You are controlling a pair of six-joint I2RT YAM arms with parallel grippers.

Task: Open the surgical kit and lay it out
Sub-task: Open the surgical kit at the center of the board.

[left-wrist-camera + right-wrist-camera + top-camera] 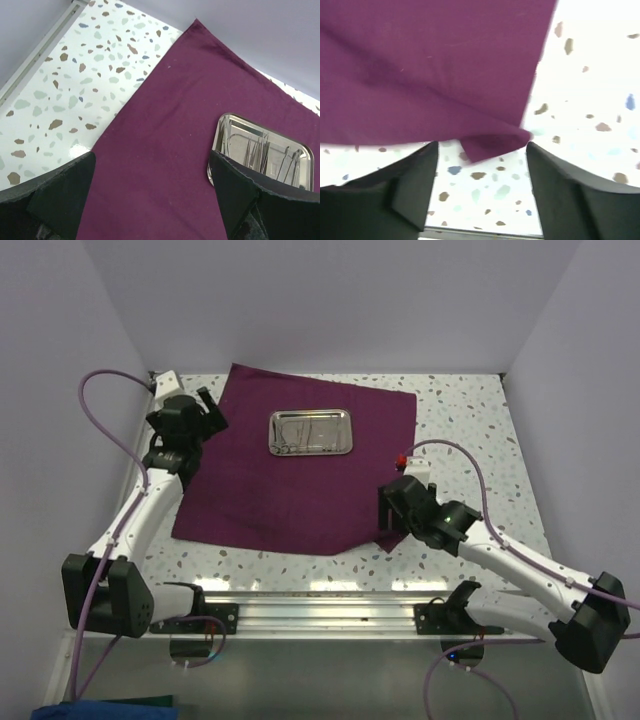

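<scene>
The dark purple cloth wrap (290, 475) lies spread flat on the speckled table. The shiny steel tray (310, 432) sits on its far middle, with several thin silver instruments (305, 433) inside. My left gripper (205, 410) is open above the cloth's far left part; its view shows the cloth (165, 135) between the fingers and the tray (262, 150) to the right. My right gripper (385, 515) is open and empty over the cloth's near right corner, which is folded under (492, 142) and lies between the fingers.
The speckled tabletop (470, 430) shows bare to the right of the cloth and in a strip along the near edge. A metal rail (320, 605) runs along the table's front. Grey walls close in the left, back and right sides.
</scene>
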